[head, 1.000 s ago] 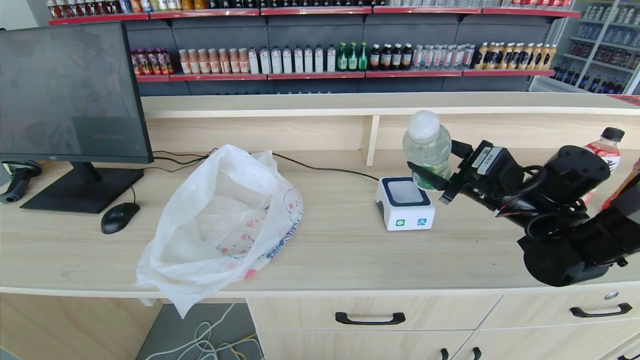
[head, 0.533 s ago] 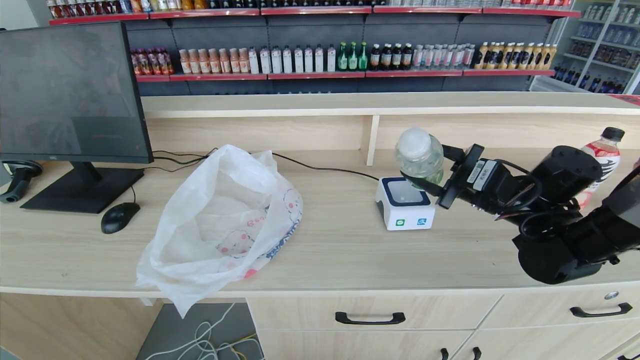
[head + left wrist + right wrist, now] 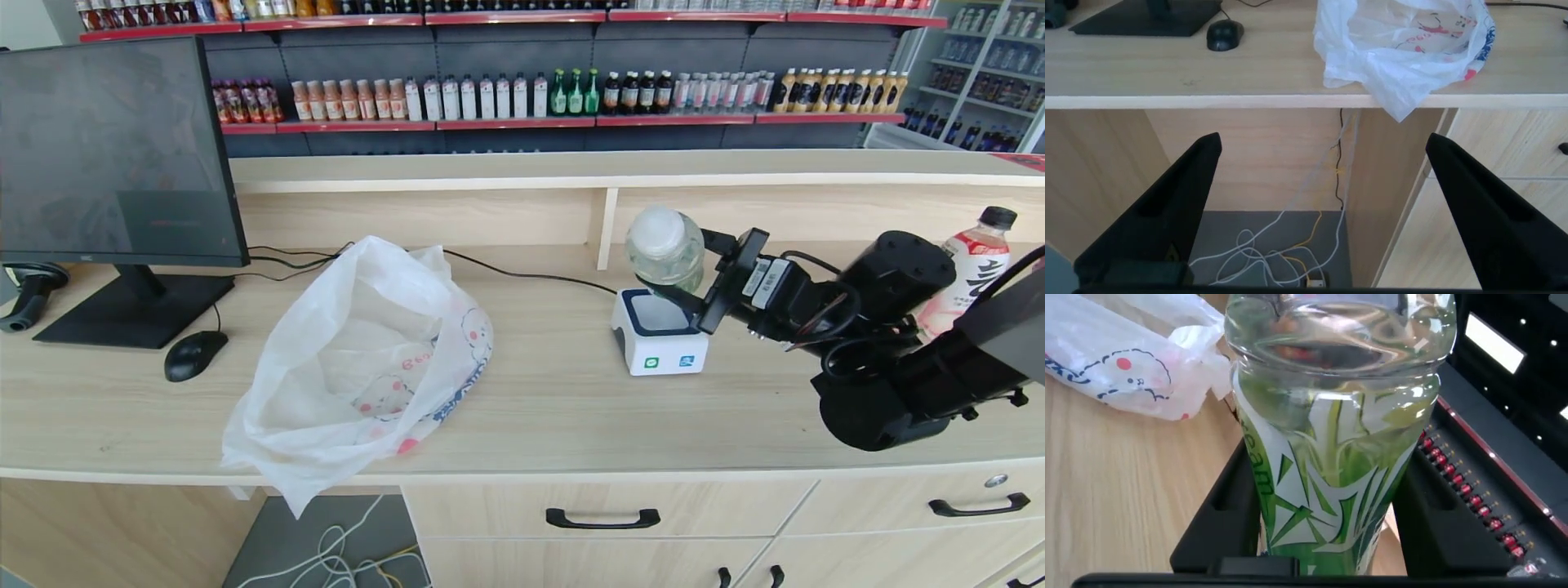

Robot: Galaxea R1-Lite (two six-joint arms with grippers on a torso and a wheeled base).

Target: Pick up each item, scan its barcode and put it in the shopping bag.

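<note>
My right gripper (image 3: 682,287) is shut on a clear bottle with a green label (image 3: 664,249), holding it tilted just above the white scanner box (image 3: 655,342) on the counter. In the right wrist view the bottle (image 3: 1335,441) sits between the two black fingers (image 3: 1221,514). The white shopping bag (image 3: 367,359) lies open on the counter to the left of the scanner; a corner of the bag (image 3: 1118,363) appears past the bottle. My left gripper (image 3: 1319,212) hangs open below the counter edge, in front of the bag (image 3: 1404,41).
A monitor (image 3: 114,155) and a mouse (image 3: 194,355) stand at the counter's left. A red-labelled bottle (image 3: 967,265) stands at the far right behind my right arm. A black cable (image 3: 522,273) runs behind the bag. Drawers (image 3: 604,518) line the counter front.
My right gripper has carried the bottle left and slightly toward the front, from beside the scanner to over it, tipping the bottle more. The bag and left arm have not moved.
</note>
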